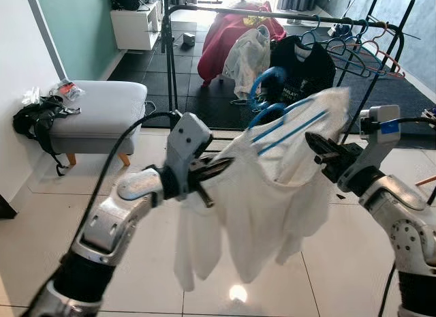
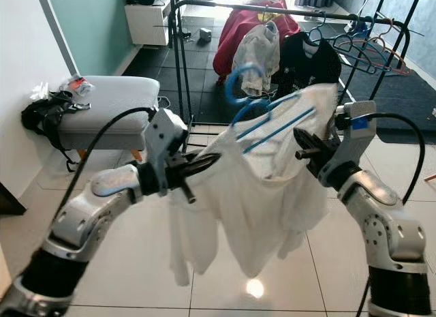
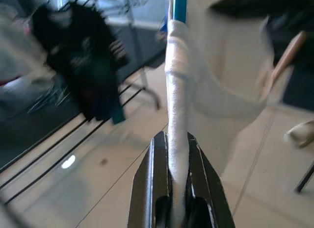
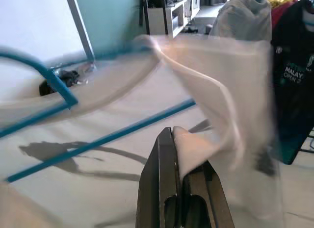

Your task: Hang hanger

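A white shirt point(image 1: 266, 194) hangs on a blue hanger point(image 1: 267, 99), held up in the air between my two arms. My left gripper point(image 1: 216, 168) is shut on the shirt's left shoulder; in the left wrist view the white cloth point(image 3: 177, 154) runs between the fingers. My right gripper point(image 1: 317, 148) is shut on the shirt's right side, with a fold of cloth point(image 4: 189, 152) pinched in the right wrist view. The hanger's hook points up toward the black clothes rack point(image 1: 272, 15) behind, which carries a pale garment point(image 1: 246, 58) and a black shirt point(image 1: 303, 68), with a red garment heaped behind it.
Several bare hangers point(image 1: 361, 51) hang at the rack's right end. A grey ottoman point(image 1: 102, 112) with a black bag point(image 1: 37, 119) stands at the left by the white wall. Pale floor tiles lie below; a dark mat lies under the rack.
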Controlling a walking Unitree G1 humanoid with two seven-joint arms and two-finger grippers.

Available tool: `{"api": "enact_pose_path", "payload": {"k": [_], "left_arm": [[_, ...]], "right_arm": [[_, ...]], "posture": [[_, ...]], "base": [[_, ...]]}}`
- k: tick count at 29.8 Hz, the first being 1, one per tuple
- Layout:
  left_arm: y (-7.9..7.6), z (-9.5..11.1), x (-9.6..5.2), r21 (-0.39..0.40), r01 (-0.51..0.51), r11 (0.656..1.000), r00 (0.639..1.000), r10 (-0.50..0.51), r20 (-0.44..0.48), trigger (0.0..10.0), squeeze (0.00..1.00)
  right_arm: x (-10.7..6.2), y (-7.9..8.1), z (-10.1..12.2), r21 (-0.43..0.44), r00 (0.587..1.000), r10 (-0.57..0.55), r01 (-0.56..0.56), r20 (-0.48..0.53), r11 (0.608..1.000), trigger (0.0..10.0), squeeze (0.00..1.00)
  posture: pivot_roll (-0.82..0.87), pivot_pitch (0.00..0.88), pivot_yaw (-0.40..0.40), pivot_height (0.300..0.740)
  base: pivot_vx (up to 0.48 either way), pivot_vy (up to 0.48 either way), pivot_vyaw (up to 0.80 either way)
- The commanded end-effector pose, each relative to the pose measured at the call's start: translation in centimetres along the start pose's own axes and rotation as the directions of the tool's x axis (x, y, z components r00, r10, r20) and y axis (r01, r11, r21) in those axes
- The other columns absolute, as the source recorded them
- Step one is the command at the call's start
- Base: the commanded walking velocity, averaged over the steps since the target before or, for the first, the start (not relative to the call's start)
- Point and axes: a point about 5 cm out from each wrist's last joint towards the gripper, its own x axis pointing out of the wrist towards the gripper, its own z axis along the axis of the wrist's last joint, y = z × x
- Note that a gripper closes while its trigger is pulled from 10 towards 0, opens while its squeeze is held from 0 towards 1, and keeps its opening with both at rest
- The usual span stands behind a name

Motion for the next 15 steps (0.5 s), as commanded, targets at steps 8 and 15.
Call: {"api": "enact_pose_path", "payload": {"k": [8,15], "left_arm": [[1.7,-0.1,-1.5,0.152,0.054,0.987,0.998,-0.050,-0.028,10.0,0.00],[0.0,0.9,-3.5,0.166,0.322,0.932,0.944,-0.329,0.014,10.0,0.00]], "right_arm": [[-0.4,0.1,0.4,-0.047,0.997,-0.011,0.008,-0.074,0.999,0.0,0.00],[-1.1,-0.6,0.2,-0.087,0.989,-0.014,0.002,-0.148,0.996,0.0,0.00]], "posture": [[-0.07,0.113,-0.031,0.740],[-0.07,0.113,-0.031,0.740]], "base": [[0.000,0.000,0.00],[0.000,0.000,0.00]]}}
